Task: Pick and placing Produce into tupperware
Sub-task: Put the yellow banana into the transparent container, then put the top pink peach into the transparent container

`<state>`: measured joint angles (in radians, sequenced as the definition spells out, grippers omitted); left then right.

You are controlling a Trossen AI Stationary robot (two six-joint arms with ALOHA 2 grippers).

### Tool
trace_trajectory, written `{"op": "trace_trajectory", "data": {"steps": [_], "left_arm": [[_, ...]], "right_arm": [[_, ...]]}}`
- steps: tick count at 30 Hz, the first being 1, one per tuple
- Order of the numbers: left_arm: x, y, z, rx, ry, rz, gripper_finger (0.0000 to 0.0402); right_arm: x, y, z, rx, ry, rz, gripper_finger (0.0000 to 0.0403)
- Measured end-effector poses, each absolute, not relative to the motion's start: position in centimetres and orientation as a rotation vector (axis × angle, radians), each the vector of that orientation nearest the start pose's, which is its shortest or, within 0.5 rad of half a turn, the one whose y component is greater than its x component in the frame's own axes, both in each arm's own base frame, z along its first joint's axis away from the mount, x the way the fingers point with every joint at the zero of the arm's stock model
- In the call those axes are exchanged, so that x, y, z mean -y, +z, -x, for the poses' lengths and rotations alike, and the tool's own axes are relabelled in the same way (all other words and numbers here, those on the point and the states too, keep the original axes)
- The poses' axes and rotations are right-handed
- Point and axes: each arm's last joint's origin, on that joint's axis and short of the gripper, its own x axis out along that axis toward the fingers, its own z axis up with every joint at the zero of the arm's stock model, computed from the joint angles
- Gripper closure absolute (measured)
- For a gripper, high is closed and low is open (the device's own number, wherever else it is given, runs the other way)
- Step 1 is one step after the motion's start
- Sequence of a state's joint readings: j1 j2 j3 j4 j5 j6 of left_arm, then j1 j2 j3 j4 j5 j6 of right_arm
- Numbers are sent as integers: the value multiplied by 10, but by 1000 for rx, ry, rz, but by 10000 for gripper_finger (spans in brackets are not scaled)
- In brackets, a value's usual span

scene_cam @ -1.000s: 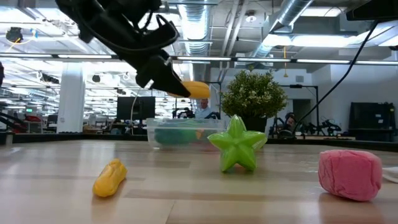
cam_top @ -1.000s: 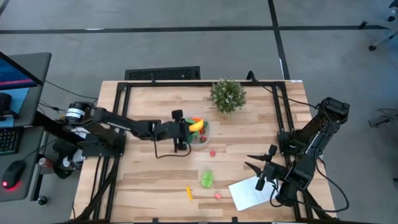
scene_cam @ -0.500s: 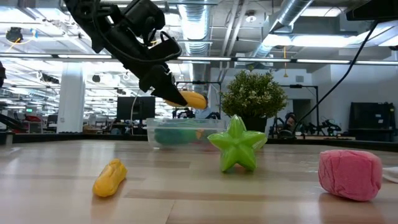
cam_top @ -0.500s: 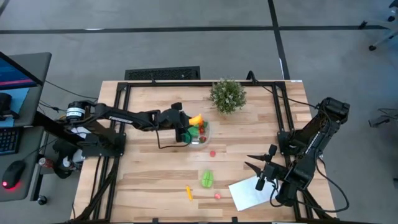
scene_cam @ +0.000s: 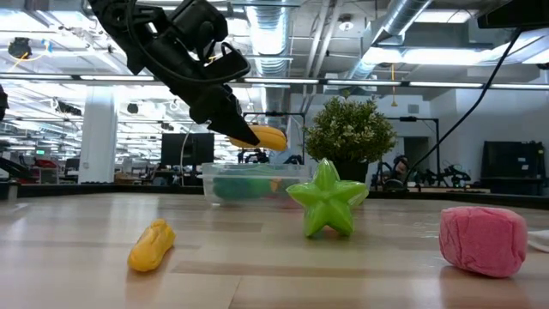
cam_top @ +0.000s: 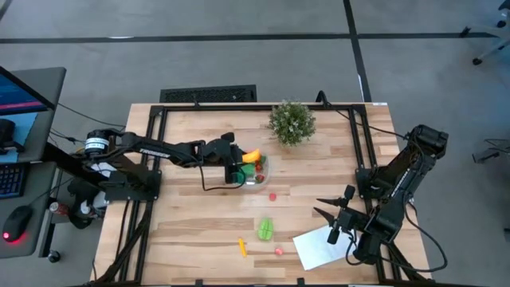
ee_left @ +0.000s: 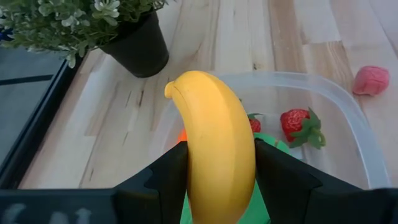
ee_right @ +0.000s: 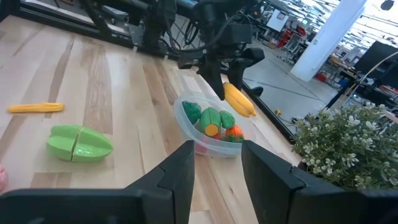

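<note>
Wooden table (cam_top: 199, 223) carries everything noted here; positions are given relative to the clear tub.

Left arm (cam_top: 151, 149) reaches across the table to the clear tub (cam_top: 256, 171). Left gripper (cam_top: 236, 165) hangs over the tub's rim on the side away from the potted plant, above the contents and not touching the tub. Its two fingers (ee_left: 166, 174) are pinching a yellow banana (ee_left: 216, 155), which sticks out past the fingertips over the tub's open top. In the low view the banana (scene_cam: 260, 136) sits above the tub (scene_cam: 253, 183), clear of it.

Right arm (cam_top: 398, 183) is parked well away from the tub, at the table's far right side. Right gripper (cam_top: 329, 210) is about half open, holding nothing, and hovers just beside a flat white sheet (cam_top: 319, 247).

Potted plant (cam_top: 292, 121) stands near the tub, toward the back edge of the table.

Inside the tub: green pieces (ee_right: 210, 116), an orange piece (ee_right: 234, 132), and two strawberries (ee_left: 298, 121), seen in both wrist views.

Outside the tub, on bare wood:
- green star-shaped fruit (cam_top: 265, 229), well apart from the tub toward the front edge;
- small yellow-orange piece (cam_top: 241, 247), farther from the tub than the star fruit;
- pink berry (cam_top: 279, 250), beside the white sheet's corner;
- small pink-red piece (cam_top: 272, 196), just beside the tub.
</note>
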<state>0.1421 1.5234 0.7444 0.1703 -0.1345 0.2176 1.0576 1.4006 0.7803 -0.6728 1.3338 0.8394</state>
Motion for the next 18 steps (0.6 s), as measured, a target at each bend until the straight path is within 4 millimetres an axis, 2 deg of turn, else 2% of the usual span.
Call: {"op": "trace_trajectory", "data": {"steps": [8,18], "left_arm": [[-47,183,-300,-636,202,-203,224],[-46,183,-300,-633,178,-196,185]], "right_arm": [[-187,198,-137,-319,-387,385,278],[-187,198,-137,-319,-387,385,278]]}}
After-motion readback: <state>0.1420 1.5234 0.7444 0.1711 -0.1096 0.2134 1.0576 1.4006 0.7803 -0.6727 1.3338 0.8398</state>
